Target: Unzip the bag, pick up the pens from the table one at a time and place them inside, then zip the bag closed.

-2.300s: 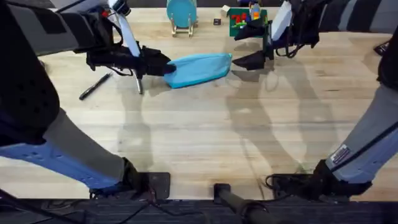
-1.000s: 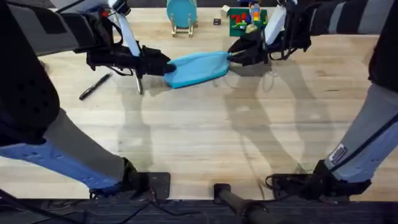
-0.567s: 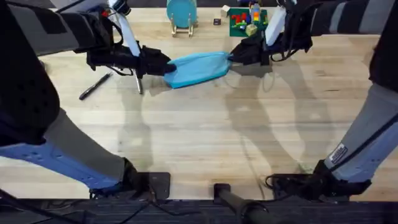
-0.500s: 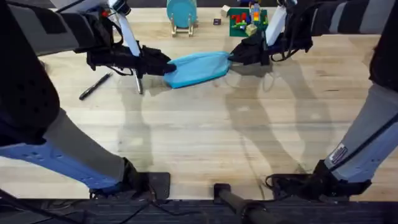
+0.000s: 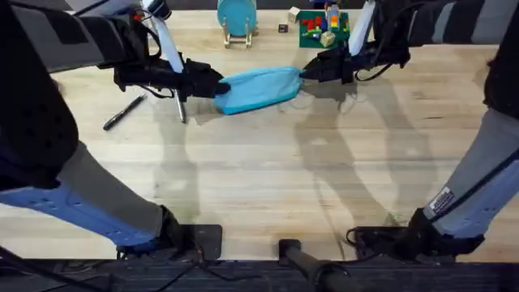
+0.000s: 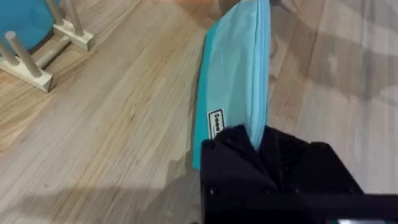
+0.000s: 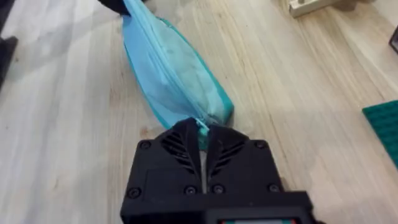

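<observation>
The light-blue bag (image 5: 259, 88) lies at the far middle of the table (image 5: 268, 178), stretched between both grippers. My left gripper (image 5: 216, 86) is shut on its left end; in the left wrist view the bag (image 6: 239, 74) runs away from my black fingertips (image 6: 245, 140). At the right end, where the zipper finishes, my right gripper (image 5: 306, 75) is shut on the fabric; the bag (image 7: 168, 74) shows its zipper seam closed. A black pen (image 5: 123, 112) lies to the left and a silver-grey pen (image 5: 182, 109) just below my left gripper.
A teal disc on a wooden stand (image 5: 237, 18) and a green plate with toy bricks (image 5: 318, 28) sit behind the bag at the table's far edge. The stand (image 6: 37, 59) is close beside the bag's left half.
The right gripper came in from the right and closed on the bag's right end, then shifted slightly right. Left gripper, bag and pens have stayed put.
</observation>
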You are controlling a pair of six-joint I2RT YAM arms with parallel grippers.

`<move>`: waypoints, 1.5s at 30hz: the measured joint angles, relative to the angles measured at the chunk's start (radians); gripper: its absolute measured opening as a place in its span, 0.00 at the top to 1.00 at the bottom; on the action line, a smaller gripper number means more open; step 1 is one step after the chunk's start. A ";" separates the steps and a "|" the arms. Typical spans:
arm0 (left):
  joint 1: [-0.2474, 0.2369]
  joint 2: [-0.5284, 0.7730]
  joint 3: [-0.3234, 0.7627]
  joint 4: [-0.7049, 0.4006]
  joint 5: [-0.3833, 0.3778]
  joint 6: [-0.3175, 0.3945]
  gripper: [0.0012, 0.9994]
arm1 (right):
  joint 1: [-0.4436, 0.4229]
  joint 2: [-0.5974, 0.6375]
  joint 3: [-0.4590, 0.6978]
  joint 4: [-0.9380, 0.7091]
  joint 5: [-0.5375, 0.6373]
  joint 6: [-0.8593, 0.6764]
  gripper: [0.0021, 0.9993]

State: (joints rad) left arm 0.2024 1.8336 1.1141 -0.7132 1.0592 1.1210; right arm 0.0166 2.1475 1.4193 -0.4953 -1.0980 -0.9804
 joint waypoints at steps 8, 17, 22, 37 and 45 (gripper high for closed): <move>-0.010 0.000 0.000 0.004 0.003 0.000 0.96 | 0.000 -0.050 0.000 -0.020 0.076 0.104 0.97; -0.009 0.000 0.000 0.004 0.002 -0.001 0.96 | 0.019 -0.089 0.000 -0.037 0.130 0.129 0.97; -0.008 0.000 0.000 0.003 0.000 -0.001 0.96 | 0.034 -0.098 0.000 -0.036 0.156 0.136 0.97; 0.008 0.000 0.000 0.003 -0.007 -0.003 0.96 | 0.060 -0.098 0.138 -0.258 0.167 0.139 0.97; 0.010 0.000 0.000 0.003 -0.010 -0.003 0.96 | 0.068 -0.098 0.249 -0.395 0.171 0.139 0.97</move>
State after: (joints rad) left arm 0.2119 1.8336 1.1141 -0.7097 1.0489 1.1179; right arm 0.0850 2.0498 1.6688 -0.8906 -0.9271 -0.8410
